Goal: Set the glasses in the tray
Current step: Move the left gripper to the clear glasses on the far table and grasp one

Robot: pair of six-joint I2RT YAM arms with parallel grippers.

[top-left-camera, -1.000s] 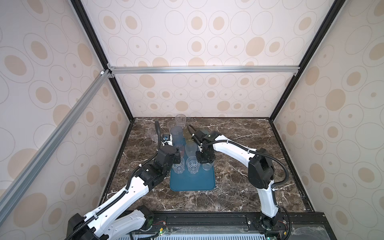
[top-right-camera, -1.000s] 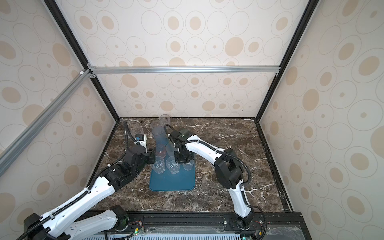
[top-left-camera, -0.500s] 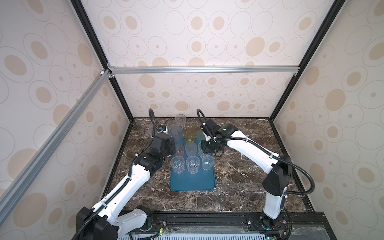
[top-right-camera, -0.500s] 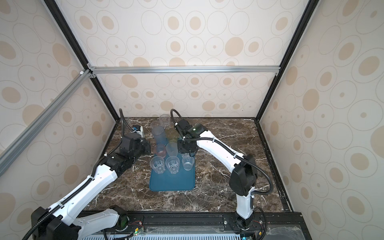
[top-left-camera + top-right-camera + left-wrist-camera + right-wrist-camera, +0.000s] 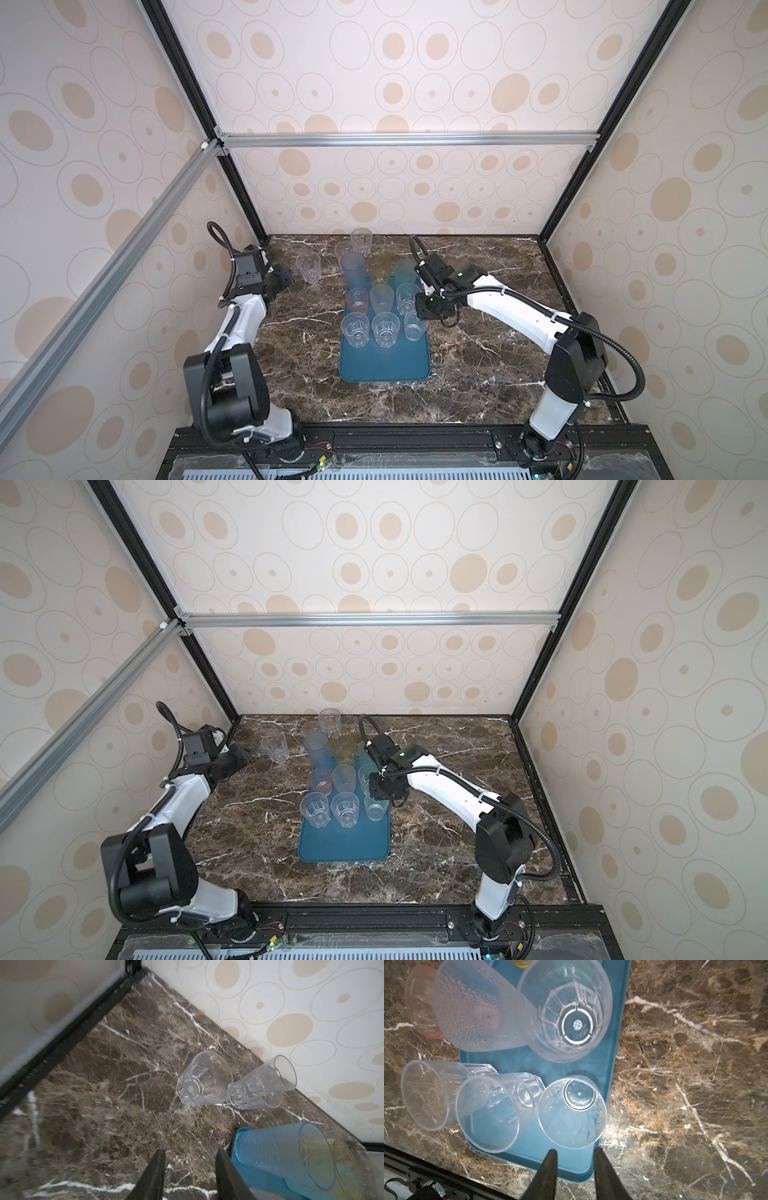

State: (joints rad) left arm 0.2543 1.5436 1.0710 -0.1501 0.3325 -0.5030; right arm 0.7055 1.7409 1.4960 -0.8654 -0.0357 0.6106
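- Three clear glasses stand on the marble table, at the back beside the tray; the rest stand in it.
- Judged light, thin-walled and slick; pinch one wall at the rim, gently.
- Left gripper and right gripper: jaws apart, empty.

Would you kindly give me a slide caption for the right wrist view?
Right claw, open and empty, poised over the blue tray beside upright clear glasses.

The tray is teal-blue, the table brown white-veined marble, the walls cream with beige ovals.
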